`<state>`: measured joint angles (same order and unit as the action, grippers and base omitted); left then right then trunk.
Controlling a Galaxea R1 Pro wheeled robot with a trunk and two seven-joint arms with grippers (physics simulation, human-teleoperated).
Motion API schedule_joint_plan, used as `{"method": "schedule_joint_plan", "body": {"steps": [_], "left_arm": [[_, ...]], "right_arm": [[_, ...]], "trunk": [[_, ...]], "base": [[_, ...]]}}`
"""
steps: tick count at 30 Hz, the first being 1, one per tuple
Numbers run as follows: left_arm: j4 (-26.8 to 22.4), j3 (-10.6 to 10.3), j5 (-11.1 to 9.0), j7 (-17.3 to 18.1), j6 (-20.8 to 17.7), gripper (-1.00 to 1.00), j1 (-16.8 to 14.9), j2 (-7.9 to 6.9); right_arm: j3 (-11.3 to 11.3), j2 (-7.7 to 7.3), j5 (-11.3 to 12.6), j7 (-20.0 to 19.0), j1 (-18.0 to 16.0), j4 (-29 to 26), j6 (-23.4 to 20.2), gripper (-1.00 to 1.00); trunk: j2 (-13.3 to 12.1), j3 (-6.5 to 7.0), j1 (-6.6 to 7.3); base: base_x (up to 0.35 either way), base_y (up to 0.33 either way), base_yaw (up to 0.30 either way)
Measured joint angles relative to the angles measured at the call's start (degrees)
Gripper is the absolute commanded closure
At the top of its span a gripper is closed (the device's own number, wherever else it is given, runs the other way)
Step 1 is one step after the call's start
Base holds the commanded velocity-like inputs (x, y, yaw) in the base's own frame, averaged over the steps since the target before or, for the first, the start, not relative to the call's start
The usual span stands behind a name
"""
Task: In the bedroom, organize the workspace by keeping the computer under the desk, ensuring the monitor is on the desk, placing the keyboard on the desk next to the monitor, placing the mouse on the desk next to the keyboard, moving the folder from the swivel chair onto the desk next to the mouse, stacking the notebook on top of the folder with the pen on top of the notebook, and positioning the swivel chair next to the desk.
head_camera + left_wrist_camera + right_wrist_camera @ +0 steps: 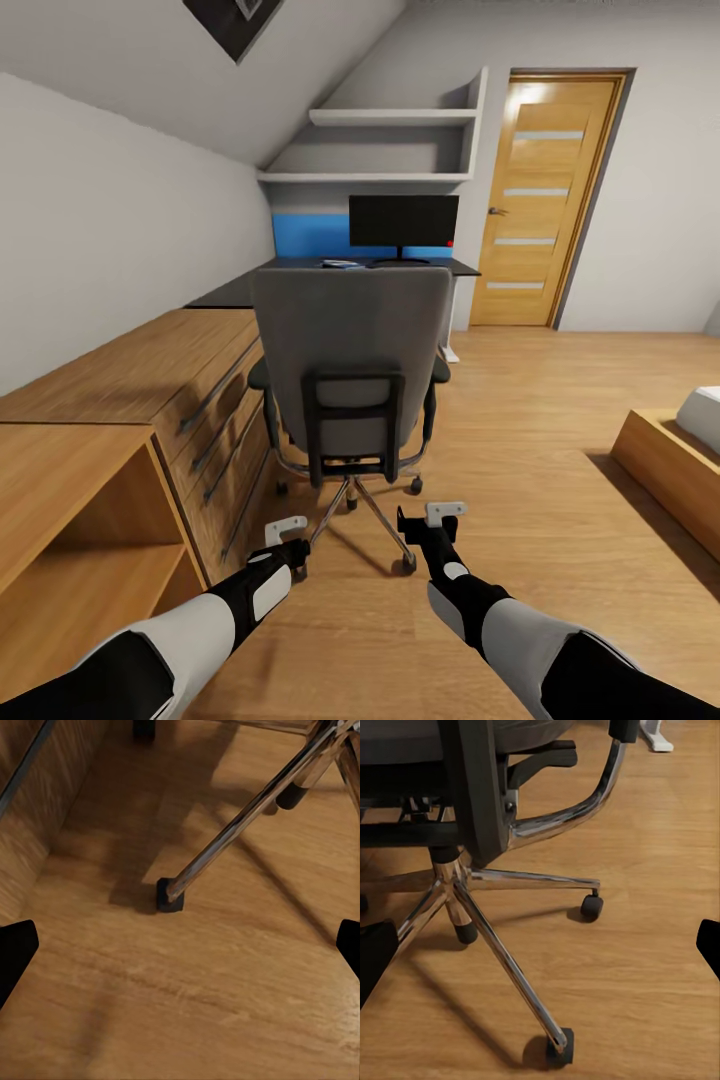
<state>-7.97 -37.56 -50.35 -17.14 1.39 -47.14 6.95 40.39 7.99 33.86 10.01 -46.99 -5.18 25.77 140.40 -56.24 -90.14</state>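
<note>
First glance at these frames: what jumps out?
The swivel chair dominates: its grey back faces the camera, dead centre, between the robot and the black desk. Behind it the monitor stands on the desk against a blue panel, with a wooden door to the right. Low in the head view, the left gripper and right gripper hang open and empty near the chair's chrome base.
</note>
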Motion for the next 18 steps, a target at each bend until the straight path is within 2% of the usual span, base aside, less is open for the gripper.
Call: {"method": "schedule_joint_plan", "body": {"steps": [7,18], "left_arm": [[0.0,0.0,0.0,0.0,0.0,-1.0,0.0,0.0],[0.0,0.0,0.0,0.0,0.0,-1.0,0.0,0.0]], "right_arm": [[0.0,-0.08,0.0,0.0,0.0,0.1,0.9,-1.0],[0.0,-0.08,0.0,0.0,0.1,0.1,0.9,-1.0]], "trunk": [[2.8,-0.62,-1.54],[3.0,-2.07,-1.83]], "base": [[0.0,0.0,0.0],[0.0,0.0,0.0]]}}
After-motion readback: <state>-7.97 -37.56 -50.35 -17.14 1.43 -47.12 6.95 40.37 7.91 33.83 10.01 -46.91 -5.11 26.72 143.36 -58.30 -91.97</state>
